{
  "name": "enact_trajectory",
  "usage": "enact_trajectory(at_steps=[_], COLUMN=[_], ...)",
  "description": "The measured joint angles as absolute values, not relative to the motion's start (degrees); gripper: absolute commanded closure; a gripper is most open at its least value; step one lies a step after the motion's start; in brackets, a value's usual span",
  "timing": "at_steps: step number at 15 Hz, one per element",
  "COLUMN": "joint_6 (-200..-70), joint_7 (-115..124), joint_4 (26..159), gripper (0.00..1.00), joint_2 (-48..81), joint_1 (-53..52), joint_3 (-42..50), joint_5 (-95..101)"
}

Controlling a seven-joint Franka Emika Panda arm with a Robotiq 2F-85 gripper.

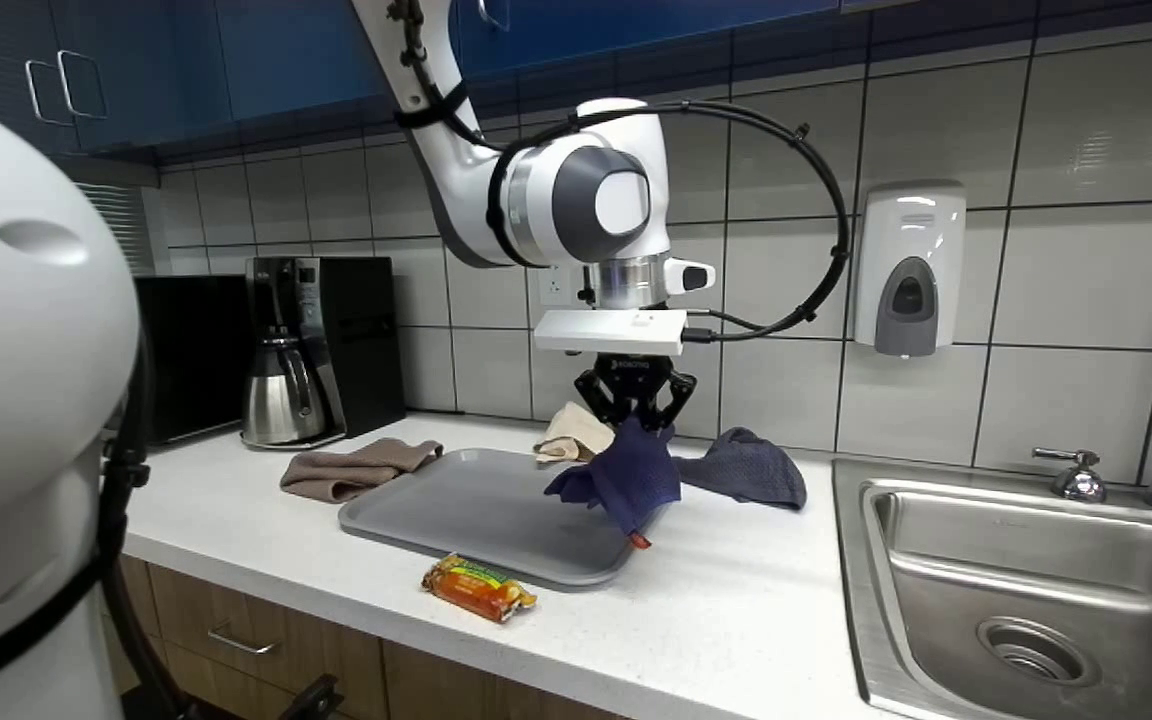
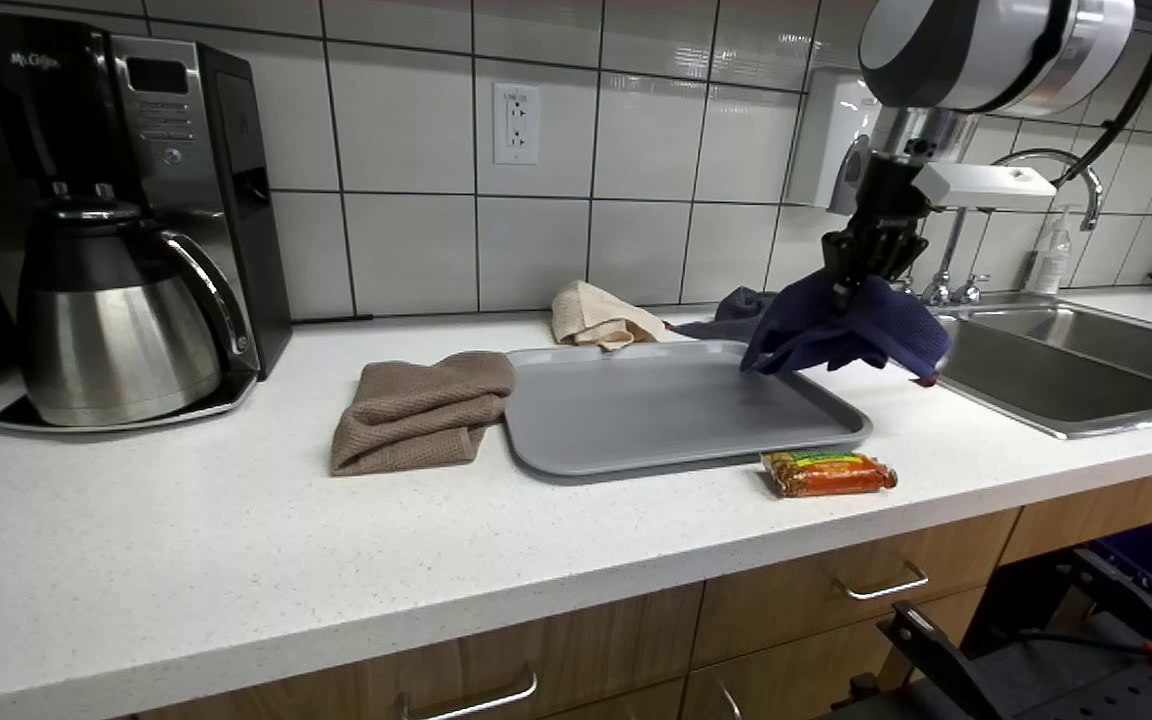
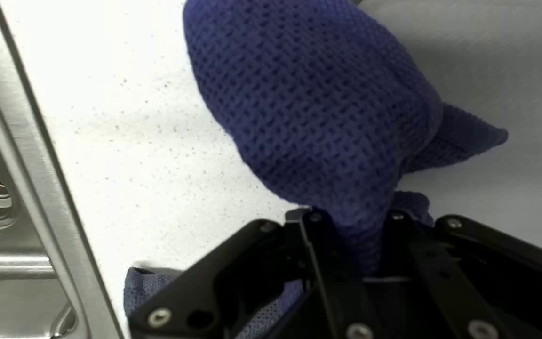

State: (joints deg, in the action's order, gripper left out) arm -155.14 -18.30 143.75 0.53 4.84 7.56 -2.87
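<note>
My gripper [image 3: 355,219] is clamped on a navy cloth [image 3: 308,103], which hangs in folds partly over the grey tray [image 2: 636,415], partly past its end nearest the sink [image 1: 860,575]; whether the lowest folds touch it, I cannot tell. Wall side of the tray: a beige cloth [image 2: 601,318] lies at the edge, and a blue-grey cloth [image 1: 748,474] on the bench [image 2: 186,560] toward the sink. Opposite end: a folded brown cloth [image 2: 424,415] lies just beside the tray; farther off, a coffee maker [image 2: 241,200] holds a steel carafe [image 2: 121,345]. Front: a wrapped snack [image 2: 829,474] lies just beside the tray, between it and the bench's front edge. A strip of white bench separates the tray from the sink.
</note>
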Motion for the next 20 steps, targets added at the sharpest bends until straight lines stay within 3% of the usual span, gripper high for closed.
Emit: enact_trajectory(at_steps=[14, 15, 20], joint_6=[-158.61, -159.0, -159.38], joint_7=[-11.0, -10.37, -7.81], joint_4=[143.48, 143.41, 142.8], gripper=[0.95, 0.61, 0.27], joint_2=[7.48, 7.97, 9.02], joint_1=[2.19, 2.15, 2.0], joint_3=[4.34, 4.34, 4.34], joint_5=[0.18, 0.51, 1.98])
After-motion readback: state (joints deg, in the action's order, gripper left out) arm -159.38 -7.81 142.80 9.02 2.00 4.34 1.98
